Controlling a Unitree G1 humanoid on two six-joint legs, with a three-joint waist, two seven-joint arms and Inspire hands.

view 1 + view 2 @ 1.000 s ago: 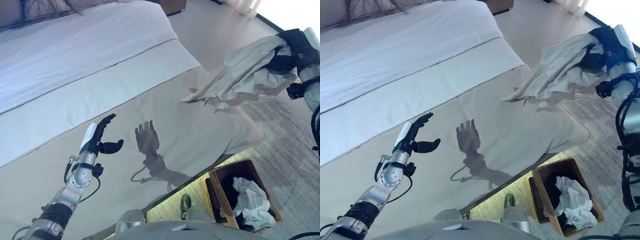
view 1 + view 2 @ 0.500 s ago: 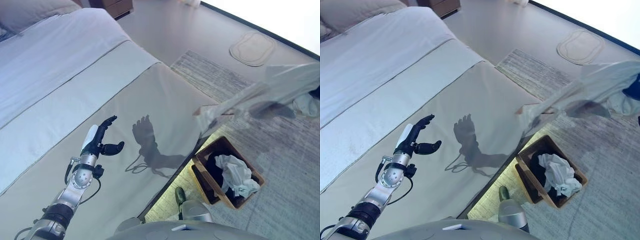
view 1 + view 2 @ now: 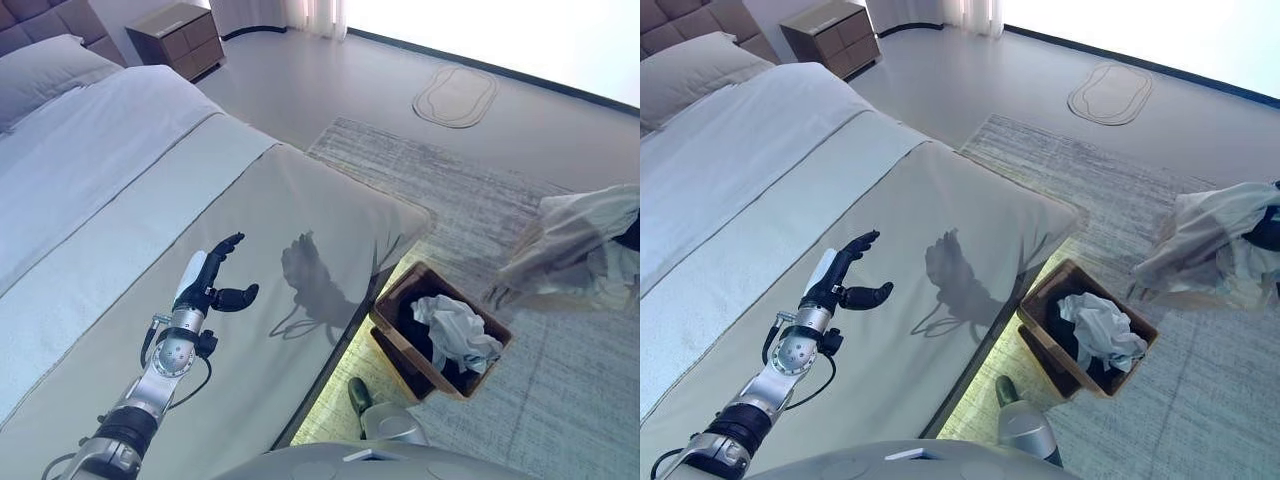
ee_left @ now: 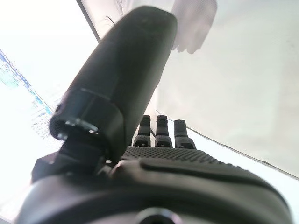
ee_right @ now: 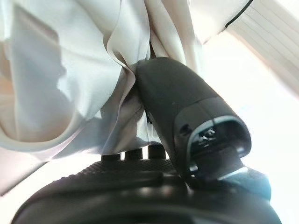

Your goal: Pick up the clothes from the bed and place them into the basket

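Observation:
A pale grey-beige garment (image 3: 1215, 245) hangs bunched in the air at the far right, above the rug and to the right of the basket. My right hand (image 5: 177, 98) is shut on it, with the thumb pressing the cloth (image 5: 70, 84) against the fingers; in the eye views only a dark bit of that hand (image 3: 1268, 232) shows at the edge. The brown basket (image 3: 395, 312) stands on the floor by the bed's foot corner and holds a white cloth (image 3: 455, 332) over dark ones. My left hand (image 3: 208, 285) is open above the bare beige bed cover (image 3: 290, 210).
A grey striped rug (image 3: 470, 200) lies under the basket and beyond it. A small oval mat (image 3: 455, 97) is on the floor farther off. A wooden nightstand (image 3: 180, 35) stands beside the bed's head, with a pillow (image 3: 50, 85) at the upper left.
The whole picture has swung left, so the camera moved. The garment in my right hand has moved away from the bed's edge and now hangs lower, right of the basket. The left hand stays raised.

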